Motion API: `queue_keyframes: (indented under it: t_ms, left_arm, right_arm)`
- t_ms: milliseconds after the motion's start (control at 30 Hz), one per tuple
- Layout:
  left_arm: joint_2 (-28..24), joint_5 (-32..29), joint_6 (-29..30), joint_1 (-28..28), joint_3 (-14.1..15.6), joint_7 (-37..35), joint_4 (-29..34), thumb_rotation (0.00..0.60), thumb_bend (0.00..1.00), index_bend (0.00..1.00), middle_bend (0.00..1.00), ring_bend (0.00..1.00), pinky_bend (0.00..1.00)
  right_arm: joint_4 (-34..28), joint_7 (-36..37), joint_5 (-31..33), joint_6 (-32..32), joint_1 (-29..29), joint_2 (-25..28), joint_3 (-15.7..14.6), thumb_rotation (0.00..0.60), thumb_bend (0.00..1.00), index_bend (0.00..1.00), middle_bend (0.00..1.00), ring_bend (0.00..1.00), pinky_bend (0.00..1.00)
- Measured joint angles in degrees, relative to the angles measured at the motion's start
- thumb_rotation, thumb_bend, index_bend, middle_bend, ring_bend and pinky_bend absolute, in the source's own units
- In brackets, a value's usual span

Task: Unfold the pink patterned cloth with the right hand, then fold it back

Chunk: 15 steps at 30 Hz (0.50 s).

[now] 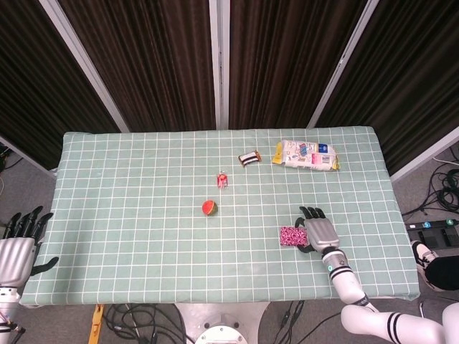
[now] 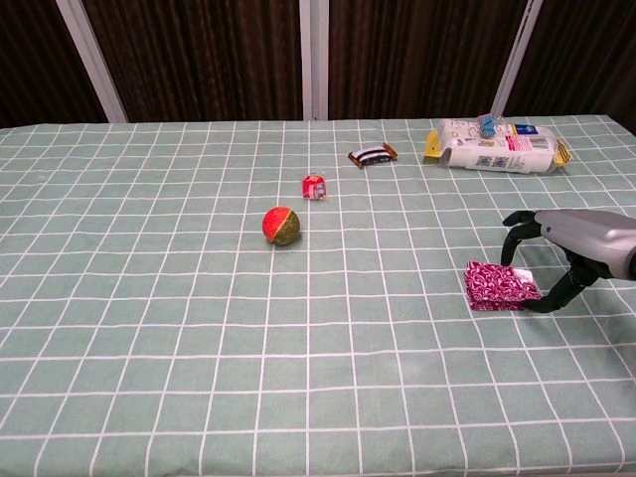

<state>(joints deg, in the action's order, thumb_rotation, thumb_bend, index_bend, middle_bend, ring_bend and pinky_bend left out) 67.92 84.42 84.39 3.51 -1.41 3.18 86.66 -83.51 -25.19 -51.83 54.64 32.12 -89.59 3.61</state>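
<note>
Two pink patterned cloths lie stacked in a small rectangle on the green checked tablecloth, near the front right. My right hand (image 1: 320, 231) (image 2: 576, 238) arches over the cloths' right edge with its fingers spread. The fingertips (image 2: 510, 238) come down at the far edge and the thumb (image 2: 549, 301) touches the near right corner. Nothing is lifted. My left hand (image 1: 16, 247) hangs off the table's left end, fingers apart and empty; the chest view does not show it.
A red and green ball (image 1: 209, 208) (image 2: 281, 226) sits mid-table, with a small red and white item (image 1: 223, 179) (image 2: 314, 186) behind it. A dark wrapped bar (image 1: 249, 158) (image 2: 372, 154) and a white snack bag (image 1: 306, 155) (image 2: 497, 145) lie at the back right.
</note>
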Motion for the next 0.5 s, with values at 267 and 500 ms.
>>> queue_keyframes:
  t_ms: [267, 500]
  left_arm:
    - [0.2, 0.0, 0.1, -0.1, 0.0, -0.6, -0.6, 0.6, 0.0, 0.18, 0.15, 0.12, 0.07]
    - [0.3, -0.1, 0.1, -0.1, 0.0, -0.6, -0.6, 0.6, 0.0, 0.18, 0.15, 0.12, 0.07]
  right_arm:
    - [0.4, -0.4, 0.1, -0.3, 0.2, -0.3, 0.0, 0.532, 0.15, 0.35, 0.05, 0.0, 0.0]
    - [0.6, -1.0, -0.1, -0.9, 0.4, -0.2, -0.4, 0.526, 0.15, 0.33, 0.04, 0.0, 0.0]
